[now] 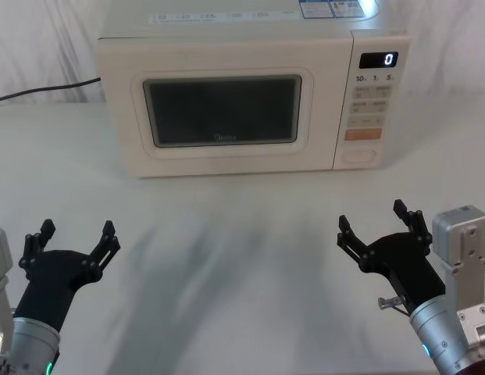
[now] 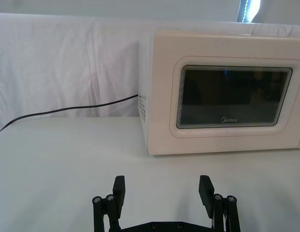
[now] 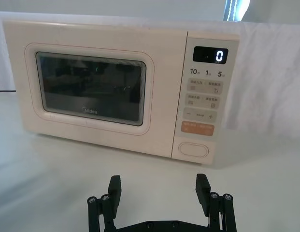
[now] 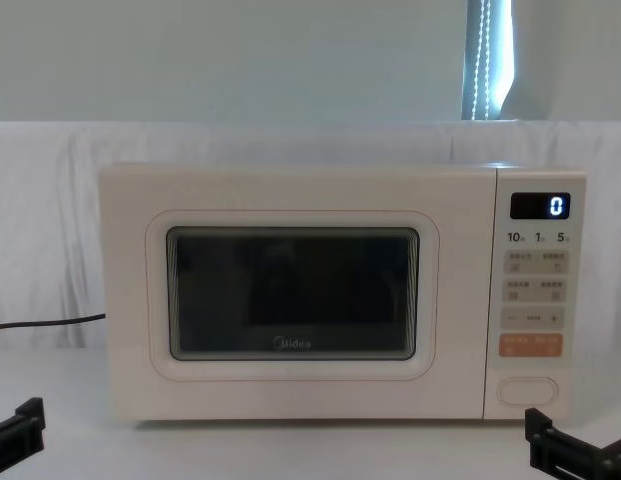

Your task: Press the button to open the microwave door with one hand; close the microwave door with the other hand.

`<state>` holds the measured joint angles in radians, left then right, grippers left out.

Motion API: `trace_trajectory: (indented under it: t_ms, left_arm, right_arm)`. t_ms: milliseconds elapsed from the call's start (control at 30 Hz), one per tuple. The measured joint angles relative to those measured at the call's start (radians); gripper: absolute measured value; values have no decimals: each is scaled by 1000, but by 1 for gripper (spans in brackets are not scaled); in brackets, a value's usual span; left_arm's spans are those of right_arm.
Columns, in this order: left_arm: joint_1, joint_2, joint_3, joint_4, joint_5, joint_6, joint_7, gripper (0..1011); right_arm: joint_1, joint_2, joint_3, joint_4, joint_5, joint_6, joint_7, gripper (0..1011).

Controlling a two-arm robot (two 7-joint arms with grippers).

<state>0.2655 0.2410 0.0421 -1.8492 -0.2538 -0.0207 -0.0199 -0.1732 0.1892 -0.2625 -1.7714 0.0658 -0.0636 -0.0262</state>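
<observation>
Left tool: We see the left tool (image 1: pixel 76 237) low on the left side, over the white desk (image 1: pixel 242 258). Its fingers are spread wide and it holds nothing.
Right tool: We see the right tool (image 1: pixel 373 219) low on the right side, over the desk too. Its fingers are spread wide and it holds nothing.
Gap: Both tools are well apart from the microwave (image 1: pixel 226 47), which stands at the back of the desk.
Door: The microwave door (image 1: pixel 226 109) is shut flat. It has a dark window and a small "Midea" logo.
Button: The button (image 1: pixel 359 155) is big, plain and cream. It sits at the bottom of the panel, on the right of the door, just under the orange key (image 1: pixel 362 134). Nothing touches it.
Screen: The little screen (image 1: pixel 379 59) at the top of the panel shows a 0.
Cord: A black cord (image 1: pixel 43 88) runs off to the left behind the microwave.
</observation>
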Motion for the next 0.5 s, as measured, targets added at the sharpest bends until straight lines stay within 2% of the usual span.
trace_trajectory:
  t_ms: [500]
  left_arm:
    - [0,0,0,0,0,0,0,1001]
  right_arm:
    - [0,0,0,0,0,0,0,1000]
